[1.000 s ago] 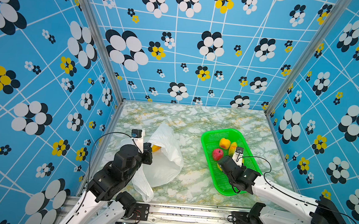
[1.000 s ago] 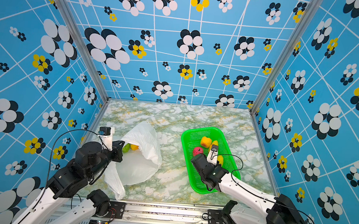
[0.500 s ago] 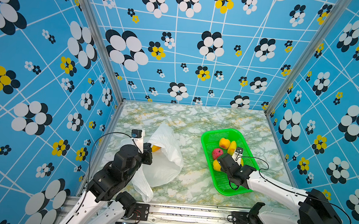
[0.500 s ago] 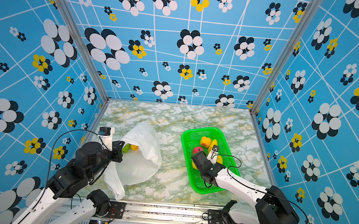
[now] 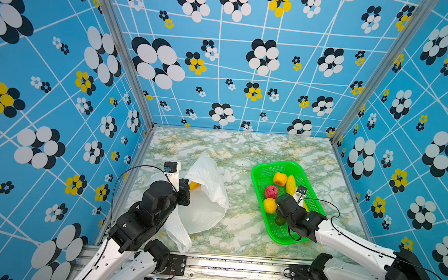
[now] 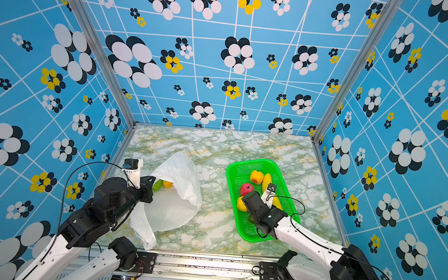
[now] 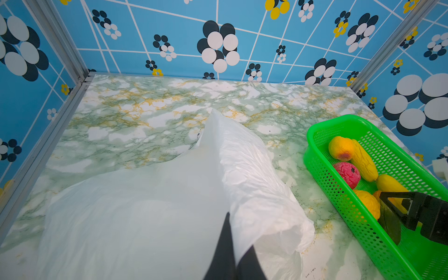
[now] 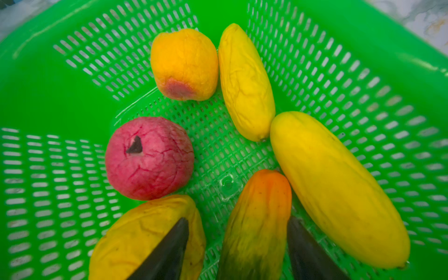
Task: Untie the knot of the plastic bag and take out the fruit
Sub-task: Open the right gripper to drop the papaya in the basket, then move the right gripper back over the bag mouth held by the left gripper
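The white plastic bag (image 5: 207,199) (image 6: 177,197) lies left of centre with its mouth lifted. My left gripper (image 5: 184,189) (image 7: 239,230) is shut on the bag's edge (image 7: 242,169). A yellow-orange fruit (image 5: 194,185) and a green one (image 6: 157,185) show inside the mouth. The knot is out of view. My right gripper (image 5: 280,205) (image 8: 238,220) stands open low in the green basket (image 5: 270,164). An orange-green fruit (image 8: 257,218) lies on the mesh between its fingers, with a gap beside one finger. Around it lie a red fruit (image 8: 149,157), an orange one (image 8: 184,63) and yellow ones (image 8: 244,80).
Patterned blue walls close in the marble table (image 5: 244,147) on three sides. The basket (image 6: 245,163) sits at the right, a hand's width from the bag. A metal rail (image 5: 221,263) runs along the front edge, carrying both arm bases.
My right gripper's jaws have widened and it has shifted a little within the basket, over the fruit. The left gripper and the bag have not moved.
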`<state>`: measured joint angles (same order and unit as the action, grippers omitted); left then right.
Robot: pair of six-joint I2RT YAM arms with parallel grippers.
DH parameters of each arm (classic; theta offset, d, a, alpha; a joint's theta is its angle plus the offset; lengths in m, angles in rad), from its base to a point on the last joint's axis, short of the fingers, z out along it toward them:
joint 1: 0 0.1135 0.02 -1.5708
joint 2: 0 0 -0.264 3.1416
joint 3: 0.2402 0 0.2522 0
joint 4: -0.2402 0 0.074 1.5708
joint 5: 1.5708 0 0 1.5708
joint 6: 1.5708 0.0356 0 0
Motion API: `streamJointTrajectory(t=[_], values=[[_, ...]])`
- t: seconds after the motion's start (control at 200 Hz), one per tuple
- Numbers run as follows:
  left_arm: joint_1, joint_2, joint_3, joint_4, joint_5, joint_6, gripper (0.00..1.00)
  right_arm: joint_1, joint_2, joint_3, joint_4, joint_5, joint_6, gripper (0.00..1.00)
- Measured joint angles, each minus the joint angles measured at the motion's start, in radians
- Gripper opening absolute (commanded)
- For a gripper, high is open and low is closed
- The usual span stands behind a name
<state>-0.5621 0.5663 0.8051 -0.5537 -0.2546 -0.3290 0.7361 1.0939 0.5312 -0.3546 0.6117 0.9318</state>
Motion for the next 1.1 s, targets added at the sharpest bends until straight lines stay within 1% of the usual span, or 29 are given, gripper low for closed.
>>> streamJointTrajectory(t=[0.085, 0.185, 0.225, 0.3, 0.37, 0.455, 0.575, 0.66, 0.71, 0.9, 0.999, 1.099], values=[[0.0, 0.0, 0.0, 0.0, 0.0, 0.0, 0.0, 0.0, -0.016, -0.001, 0.0, 0.003, -0.009, 0.54], [0.0, 0.0, 0.0, 0.0, 0.0, 0.0, 0.0, 0.0, -0.029, -0.002, 0.0, 0.003, -0.026, 0.43], [0.0, 0.0, 0.0, 0.0, 0.0, 0.0, 0.0, 0.001, -0.039, -0.002, 0.0, 0.002, -0.033, 0.43], [0.0, 0.0, 0.0, 0.0, 0.0, 0.0, 0.0, 0.027, -0.078, -0.005, 0.011, 0.007, -0.063, 0.47], [0.0, 0.0, 0.0, 0.0, 0.0, 0.0, 0.0, 0.103, -0.137, -0.013, 0.049, 0.015, -0.107, 0.49], [0.0, 0.001, 0.0, 0.0, 0.0, 0.0, 0.0, 0.229, -0.196, -0.015, 0.119, 0.041, -0.18, 0.5], [0.0, 0.001, 0.0, 0.0, 0.0, 0.0, 0.0, 0.373, -0.201, -0.015, 0.232, 0.072, -0.288, 0.5], [0.0, 0.003, 0.0, 0.0, -0.001, 0.0, 0.0, 0.459, -0.157, -0.013, 0.3, 0.092, -0.366, 0.5], [0.0, 0.006, 0.0, 0.001, -0.001, 0.0, 0.0, 0.504, -0.118, -0.006, 0.336, 0.101, -0.409, 0.48], [0.0, 0.025, 0.0, 0.0, 0.0, 0.0, 0.0, 0.691, 0.075, 0.074, 0.487, 0.134, -0.556, 0.46], [0.0, 0.028, 0.0, 0.0, 0.0, 0.0, 0.0, 0.777, 0.188, 0.14, 0.568, 0.139, -0.608, 0.45], [0.0, 0.028, 0.0, 0.001, 0.0, 0.0, 0.0, 0.821, 0.314, 0.224, 0.624, 0.128, -0.63, 0.42]])
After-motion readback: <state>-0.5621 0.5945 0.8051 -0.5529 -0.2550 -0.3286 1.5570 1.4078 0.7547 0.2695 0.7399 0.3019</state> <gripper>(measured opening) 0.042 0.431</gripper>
